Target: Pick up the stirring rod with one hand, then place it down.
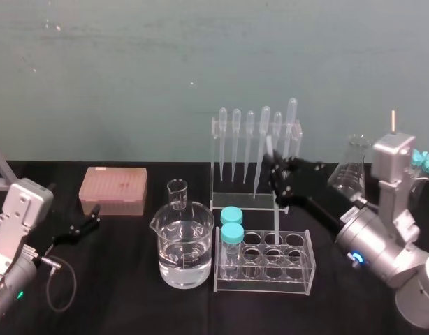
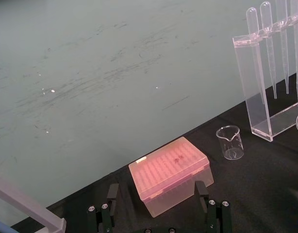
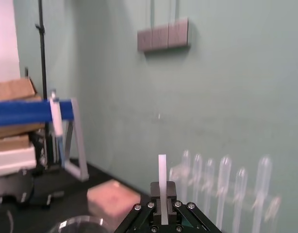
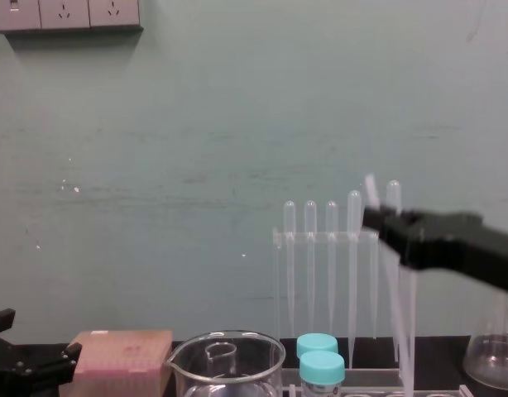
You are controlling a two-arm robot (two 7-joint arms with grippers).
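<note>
My right gripper [image 1: 279,178] is shut on the stirring rod [image 1: 276,222], a thin translucent-white stick held nearly upright in front of the pipette rack [image 1: 256,160]. The rod's lower end hangs at the clear test tube rack [image 1: 298,269]; I cannot tell whether it is in a hole. In the chest view the right gripper [image 4: 385,222] grips the rod [image 4: 400,314] near its top. The right wrist view shows the rod [image 3: 162,170] standing up from between the shut fingers of the right gripper [image 3: 162,206]. My left gripper [image 2: 156,194] is parked open at the far left, near the pink box.
A large beaker [image 1: 185,244] of water, a small beaker [image 1: 177,194] and a pink tip box [image 1: 113,190] stand left of the racks. Two teal-capped tubes [image 1: 232,234] sit in the test tube rack. A conical flask [image 1: 351,171] stands at the right.
</note>
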